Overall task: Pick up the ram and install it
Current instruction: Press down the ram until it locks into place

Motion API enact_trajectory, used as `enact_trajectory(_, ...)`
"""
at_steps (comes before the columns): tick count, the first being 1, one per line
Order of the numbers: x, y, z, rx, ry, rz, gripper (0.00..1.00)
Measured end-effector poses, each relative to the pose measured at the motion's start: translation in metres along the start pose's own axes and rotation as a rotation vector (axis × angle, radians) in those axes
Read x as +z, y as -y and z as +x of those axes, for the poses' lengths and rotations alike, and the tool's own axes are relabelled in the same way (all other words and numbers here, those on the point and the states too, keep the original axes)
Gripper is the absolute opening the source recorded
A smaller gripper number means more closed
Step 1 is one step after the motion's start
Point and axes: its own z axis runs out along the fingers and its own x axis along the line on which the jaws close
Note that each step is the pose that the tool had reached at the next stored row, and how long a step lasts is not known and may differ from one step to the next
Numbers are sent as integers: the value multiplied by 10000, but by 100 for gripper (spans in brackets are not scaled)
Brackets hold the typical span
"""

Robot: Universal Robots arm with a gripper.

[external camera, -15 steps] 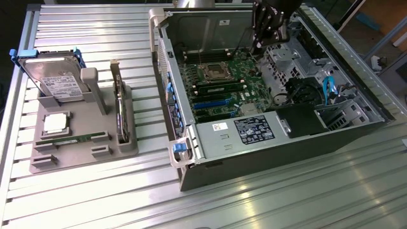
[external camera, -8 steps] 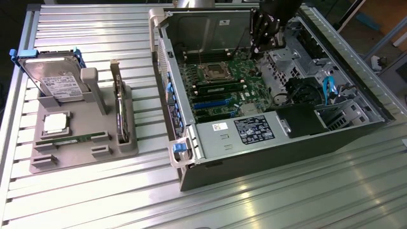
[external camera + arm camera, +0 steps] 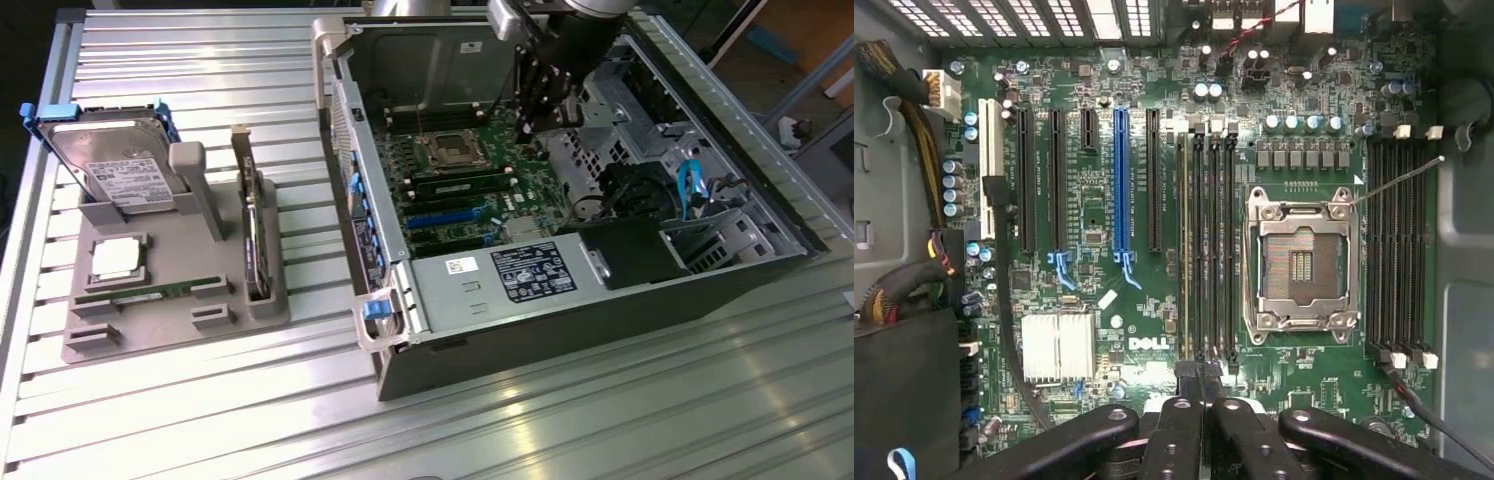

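The gripper (image 3: 530, 126) hangs inside the open computer case (image 3: 534, 330), its black fingers (image 3: 1179, 420) pressed together with nothing visible between the tips. In the wrist view the closed tips (image 3: 1199, 378) sit right at the near end of a bank of memory slots (image 3: 1214, 250). The ram (image 3: 1184, 250) stands edge-on in the outermost slot of that bank, just beside the fingertips; whether they touch it cannot be made out. In the exterior view the same ram (image 3: 461, 186) shows as a thin green strip on the motherboard (image 3: 467, 215), at about seven o'clock from the gripper and close to it. The empty processor socket (image 3: 445, 150) lies next to those slots, at about eight o'clock from the gripper. Much farther out, also toward eight o'clock, a grey tray (image 3: 174, 330) rests on the ribbed metal table (image 3: 561, 420), well apart from the case. In the tray a second ram (image 3: 147, 293) stands on edge, with a square silver chip (image 3: 118, 258) beside it, a hard drive (image 3: 114, 170) propped up behind, and a dark card (image 3: 251, 230) standing on edge.
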Motion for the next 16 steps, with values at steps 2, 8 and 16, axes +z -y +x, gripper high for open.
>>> enact_trajectory(2, 50, 0, 1, 0, 0, 0, 11)
enact_trajectory(8, 210, 1, 3, 0, 1, 0, 11)
enact_trajectory(16, 343, 2, 5, 0, 0, 0, 11)
